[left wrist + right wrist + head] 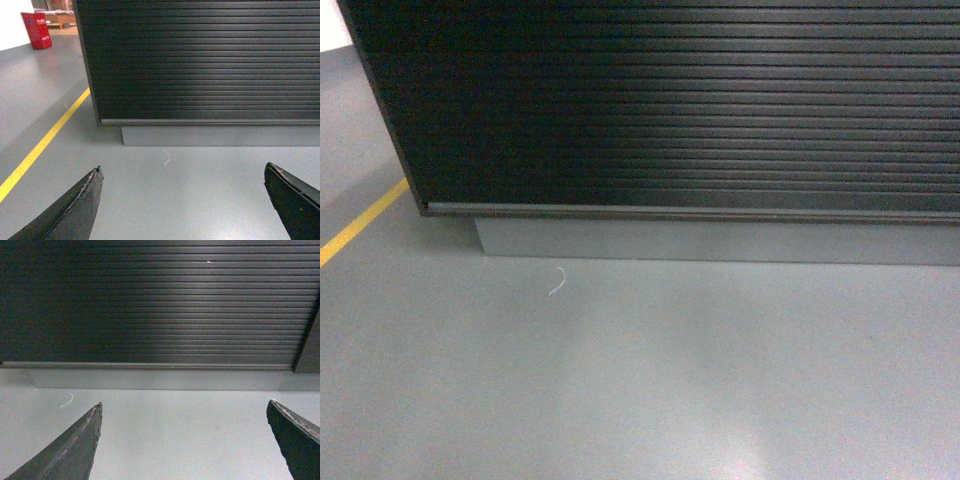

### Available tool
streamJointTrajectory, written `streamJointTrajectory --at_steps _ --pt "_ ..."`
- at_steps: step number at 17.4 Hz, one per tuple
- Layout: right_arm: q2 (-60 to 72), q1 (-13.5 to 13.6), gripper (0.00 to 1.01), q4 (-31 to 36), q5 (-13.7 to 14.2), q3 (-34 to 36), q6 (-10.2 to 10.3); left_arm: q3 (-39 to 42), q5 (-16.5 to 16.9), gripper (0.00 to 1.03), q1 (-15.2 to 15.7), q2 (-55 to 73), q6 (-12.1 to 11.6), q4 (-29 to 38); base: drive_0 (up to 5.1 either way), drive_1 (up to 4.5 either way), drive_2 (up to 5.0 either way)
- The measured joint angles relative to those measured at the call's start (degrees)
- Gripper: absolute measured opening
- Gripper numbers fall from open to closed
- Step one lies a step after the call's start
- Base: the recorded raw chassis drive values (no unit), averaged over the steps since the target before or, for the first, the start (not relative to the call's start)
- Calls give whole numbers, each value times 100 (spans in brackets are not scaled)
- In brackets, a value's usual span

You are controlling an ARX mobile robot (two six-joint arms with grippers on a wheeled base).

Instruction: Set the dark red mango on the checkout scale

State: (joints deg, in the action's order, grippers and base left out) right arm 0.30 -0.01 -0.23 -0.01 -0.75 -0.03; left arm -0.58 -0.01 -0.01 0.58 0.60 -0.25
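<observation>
The checkout (680,110) fills the upper part of the head view as a dark ribbed front panel on a grey plinth (720,240). Its panel (200,60) also shows in the left wrist view and its panel (150,300) in the right wrist view. The dark red mango and the scale are out of view. My left gripper (182,170) is open over bare grey floor, nothing between its fingers. My right gripper (184,407) is open too, holding nothing. Neither gripper shows in the head view.
A yellow floor line (40,145) runs along the left of the counter's corner (92,100). A small white curl of litter (558,281) lies on the floor near the plinth. A red box (36,30) stands far off at the back left.
</observation>
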Motion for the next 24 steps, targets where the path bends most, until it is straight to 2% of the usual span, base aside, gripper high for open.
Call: streamJointTrajectory --at_steps 19,24 --pt "0 0 98 -11 2 0 0 0 -2 98 0 0 0 -7 5 430 -421" --pt "0 0 98 -2 2 0 0 0 0 98 0 0 0 2 0 305 -304"
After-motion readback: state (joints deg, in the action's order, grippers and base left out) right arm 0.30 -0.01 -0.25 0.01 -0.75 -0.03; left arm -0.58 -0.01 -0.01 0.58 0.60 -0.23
